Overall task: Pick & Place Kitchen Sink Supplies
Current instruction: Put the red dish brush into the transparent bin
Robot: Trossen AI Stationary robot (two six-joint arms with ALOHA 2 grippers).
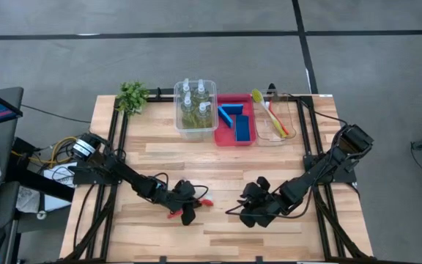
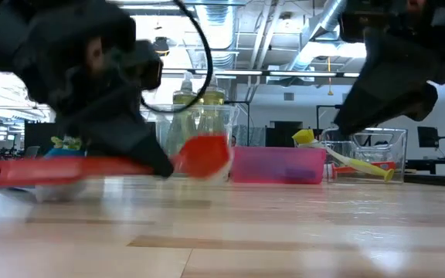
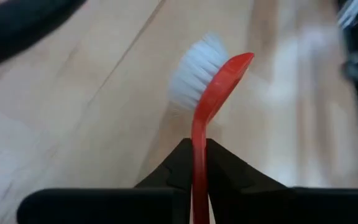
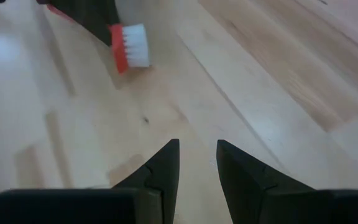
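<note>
Left gripper (image 1: 186, 206), low over the front-centre of the table (image 1: 218, 158), is clenched on the thin handle of the red brush (image 1: 190, 204); the left wrist view shows both fingers (image 3: 222, 175) pinching the handle edge-on, white bristle head beyond the tips. From the low view the brush looks to lie nearly level, close to the wood; it is clear of the surface.

Right gripper (image 1: 257, 207) hangs just beside, also low, its jaws parted with nothing between them and bare wood ahead.

Along the back edge: small plant (image 1: 132, 95), clear bin (image 1: 195, 130) with the bottles (image 1: 195, 108), red bin (image 1: 234, 142) with blue sponges (image 1: 241, 127), second clear bin (image 1: 290, 117) holding a yellow-green brush (image 1: 264, 107).

Step in hand, as judged: pick-up of the red brush, grasp made, brush already lifted off the table. Next move likely calls for bringing the brush to the right gripper, to hand it over, keeping the long handle from swinging into the right arm.
</note>
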